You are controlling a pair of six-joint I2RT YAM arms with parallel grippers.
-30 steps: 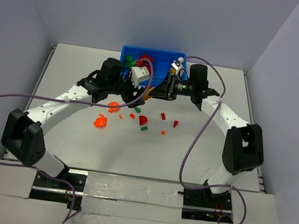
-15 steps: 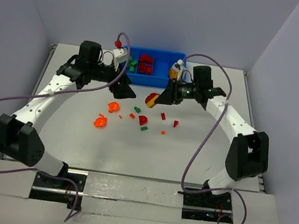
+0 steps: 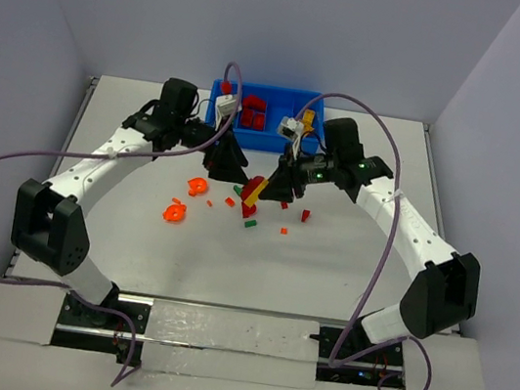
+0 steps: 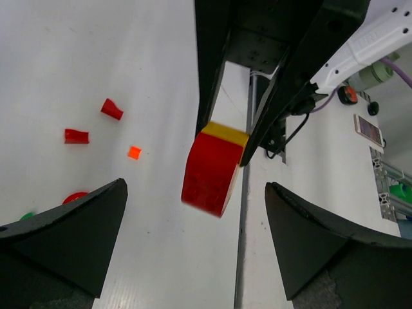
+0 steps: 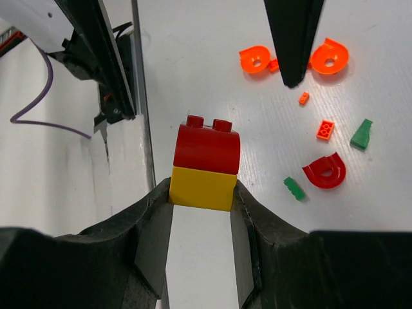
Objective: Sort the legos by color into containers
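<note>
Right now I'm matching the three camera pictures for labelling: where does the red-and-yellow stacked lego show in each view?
Top external: red-and-yellow lego sits mid-table, between the two arms' tips.
Left wrist: middle of the picture, red half nearest the camera.
Right wrist: centre, yellow half below, red above.
Shared landmark: the right gripper, clamped on the yellow half.

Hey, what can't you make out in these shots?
- Top view: arms and cables cover part of the blue tray; contents per compartment unclear.
- Right wrist view: the right gripper hides the red-and-yellow piece's lower sides.
- Top view: the loose legos are too small for shape.
</note>
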